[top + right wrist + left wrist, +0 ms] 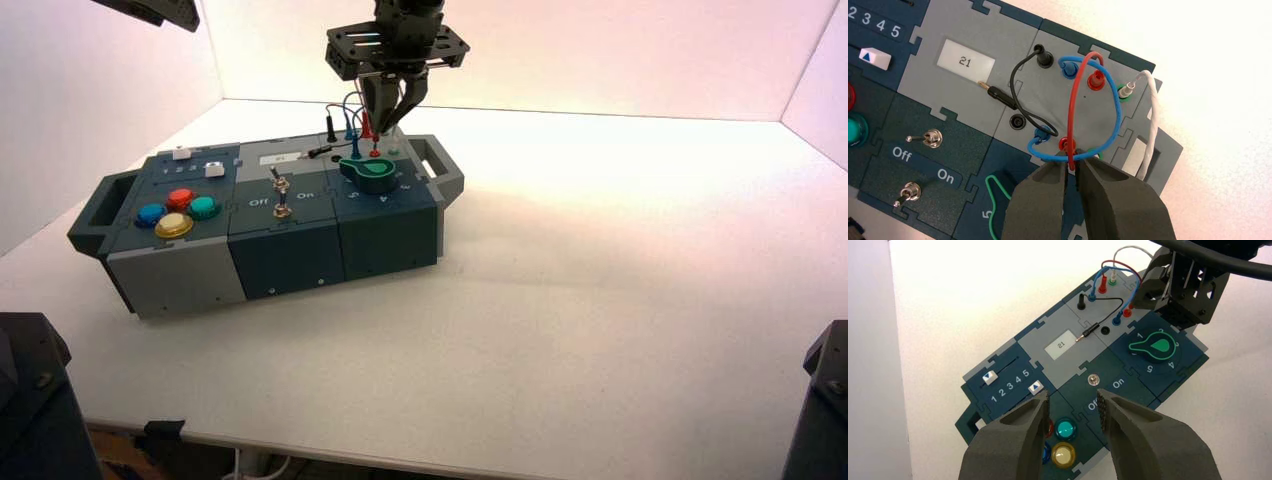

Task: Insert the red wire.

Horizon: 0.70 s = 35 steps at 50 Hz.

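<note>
1. Box [290,215]: sits on the table [600,350], left of centre in the high view.
2. Your right gripper [1072,162]: above the box's right, wired section, fingers shut on the red wire's plug end.
3. Your left gripper [1073,397]: waiting at the high view's far left edge, fingers wide apart, nothing between them.
4. Red wire [1073,100]: one end sits in the far red socket [1096,81]; you have the other at the near red socket [1066,143]. Can't tell if it's seated.
5. Blue wire [1118,110]: both ends plugged into blue sockets, loop crossing the red wire.
6. Black wire [1013,82]: one end plugged in, other plug lying loose, tip at the "21" label [966,61].
</note>
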Motion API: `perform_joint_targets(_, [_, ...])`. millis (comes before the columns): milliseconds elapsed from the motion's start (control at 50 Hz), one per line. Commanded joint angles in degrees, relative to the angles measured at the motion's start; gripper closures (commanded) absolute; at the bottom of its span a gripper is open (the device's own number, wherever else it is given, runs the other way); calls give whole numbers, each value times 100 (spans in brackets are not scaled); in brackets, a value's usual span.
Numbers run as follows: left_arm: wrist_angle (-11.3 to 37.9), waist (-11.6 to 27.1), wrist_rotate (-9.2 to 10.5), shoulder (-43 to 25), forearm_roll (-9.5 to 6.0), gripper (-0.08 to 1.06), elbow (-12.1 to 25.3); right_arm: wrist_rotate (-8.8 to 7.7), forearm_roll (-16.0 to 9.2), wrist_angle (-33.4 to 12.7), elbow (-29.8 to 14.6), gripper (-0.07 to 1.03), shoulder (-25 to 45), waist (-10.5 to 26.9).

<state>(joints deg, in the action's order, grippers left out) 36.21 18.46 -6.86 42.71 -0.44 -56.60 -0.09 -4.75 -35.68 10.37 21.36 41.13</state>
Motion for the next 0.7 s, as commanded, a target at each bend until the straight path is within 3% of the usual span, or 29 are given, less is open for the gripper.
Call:
perform_joint_targets(20, [-26,18,0,9,0,46,88,0,0,18,-167,98,-105,-18])
perform_joint_targets(700, [-26,26,0,35,0,46,88,0,-35,-70,-211,98,97,9])
